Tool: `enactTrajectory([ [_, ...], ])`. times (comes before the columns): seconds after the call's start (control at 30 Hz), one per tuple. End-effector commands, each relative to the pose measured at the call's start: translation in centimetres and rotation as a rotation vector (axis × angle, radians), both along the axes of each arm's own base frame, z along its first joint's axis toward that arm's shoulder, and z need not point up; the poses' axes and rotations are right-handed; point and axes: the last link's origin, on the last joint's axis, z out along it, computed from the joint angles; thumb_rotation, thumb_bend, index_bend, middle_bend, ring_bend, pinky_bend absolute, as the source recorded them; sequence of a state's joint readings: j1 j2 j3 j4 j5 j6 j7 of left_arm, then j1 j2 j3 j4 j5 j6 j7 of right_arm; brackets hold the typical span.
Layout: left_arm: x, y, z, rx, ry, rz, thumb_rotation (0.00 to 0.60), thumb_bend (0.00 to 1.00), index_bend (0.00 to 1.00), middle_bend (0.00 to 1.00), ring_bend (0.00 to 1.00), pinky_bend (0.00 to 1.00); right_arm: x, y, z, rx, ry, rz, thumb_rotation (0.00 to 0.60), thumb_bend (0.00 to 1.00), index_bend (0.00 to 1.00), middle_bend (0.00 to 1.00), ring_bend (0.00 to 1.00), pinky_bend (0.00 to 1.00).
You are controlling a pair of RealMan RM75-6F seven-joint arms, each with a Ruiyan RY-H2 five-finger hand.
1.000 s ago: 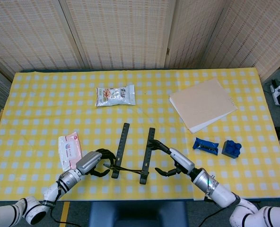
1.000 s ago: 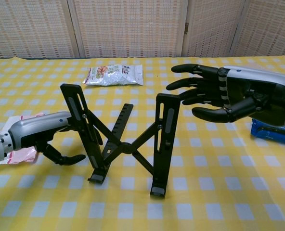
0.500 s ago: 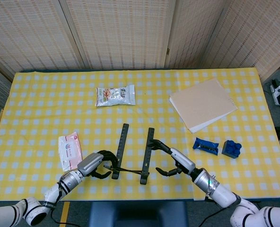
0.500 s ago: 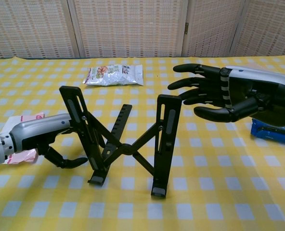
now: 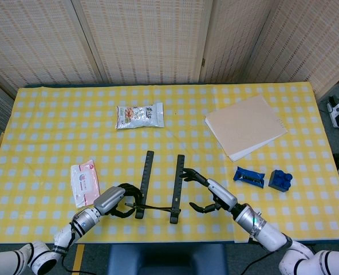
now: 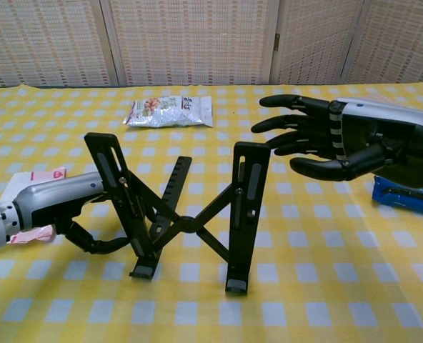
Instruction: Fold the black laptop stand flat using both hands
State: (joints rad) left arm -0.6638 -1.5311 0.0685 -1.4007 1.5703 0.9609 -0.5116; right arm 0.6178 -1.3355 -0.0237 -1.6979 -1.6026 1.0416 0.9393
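Since the earlier frames, our left hand point(image 5: 115, 200) had slid back a little toward the near table edge, and the black laptop stand point(image 5: 161, 188) stood much as before, its two rails about the same distance apart.

From the head view, we saw the stand near the front edge of the yellow checked tablecloth point(image 5: 55, 126), still raised, its rails running away from us. Our left hand lay just beside the left rail, fingers curled toward it. Our right hand point(image 5: 211, 195) sat by the right rail with fingers spread, the uppermost fingertips reaching the rail's far end; we could not tell whether they touched. Farther off lay a snack packet point(image 5: 139, 116), a wet-wipes pack point(image 5: 83, 181), a tan paper stack point(image 5: 245, 126), a blue wrapper point(image 5: 249, 176) and a blue toy brick point(image 5: 279, 180).

From the chest view, the stand point(image 6: 186, 214) stood upright on its feet, crossed struts in an X. Our left hand point(image 6: 61, 211) pressed against the left rail from outside, fingers hooked low behind it. Our right hand point(image 6: 340, 139) hovered open, fingers apart, tips just beside the top of the right rail, gripping nothing.
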Motion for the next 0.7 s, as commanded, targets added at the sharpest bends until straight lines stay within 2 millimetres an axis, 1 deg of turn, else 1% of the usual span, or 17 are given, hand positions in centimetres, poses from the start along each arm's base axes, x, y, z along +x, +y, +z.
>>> enactTrajectory([
  [0.03,0.0,-0.1,0.0,0.0,0.0,-0.002,0.6,0.49,0.55,0.34,0.23,0.18,-0.1,0.0,0.0,0.0,0.004,-0.002,0.6,0.42,0.0,0.15,0.16,0.1],
  [0.17,0.0,-0.2,0.3,0.002,-0.007,0.0,0.6,0.49,0.54,0.34,0.23,0.18,-0.7,-0.1,-0.1,-0.025,0.058,0.015,0.6,0.42,0.0,0.15,0.16,0.1],
  [0.23,0.0,-0.3,0.6,-0.002,-0.008,0.003,0.6,0.49,0.49,0.34,0.22,0.16,-1.0,0.0,-0.2,-0.056,0.119,0.046,0.6,0.42,0.0,0.15,0.16,0.1],
  [0.33,0.0,-0.4,1.2,-0.007,-0.012,0.003,0.6,0.49,0.38,0.34,0.19,0.14,-1.4,0.5,-0.7,-0.112,0.236,0.102,0.6,0.42,0.0,0.15,0.15,0.1],
  [0.47,-0.1,-0.9,1.8,-0.007,-0.015,-0.004,0.6,0.48,0.31,0.31,0.16,0.12,-1.8,1.6,-2.1,-0.163,0.365,0.14,0.6,0.42,0.0,0.16,0.15,0.1],
  [0.5,-0.1,-1.0,1.9,-0.007,-0.016,-0.005,0.6,0.49,0.3,0.31,0.16,0.12,-1.8,1.8,-2.4,-0.167,0.386,0.14,0.6,0.42,0.01,0.16,0.15,0.1],
  [0.6,-0.2,-1.2,2.3,-0.002,-0.021,-0.008,0.6,0.48,0.3,0.3,0.15,0.12,-1.9,2.4,-3.6,-0.174,0.443,0.139,0.6,0.42,0.07,0.18,0.15,0.1],
  [0.7,-0.2,-1.3,2.7,0.007,-0.03,-0.007,0.6,0.49,0.3,0.3,0.15,0.12,-1.8,2.6,-4.7,-0.183,0.483,0.139,0.6,0.42,0.12,0.18,0.15,0.1],
])
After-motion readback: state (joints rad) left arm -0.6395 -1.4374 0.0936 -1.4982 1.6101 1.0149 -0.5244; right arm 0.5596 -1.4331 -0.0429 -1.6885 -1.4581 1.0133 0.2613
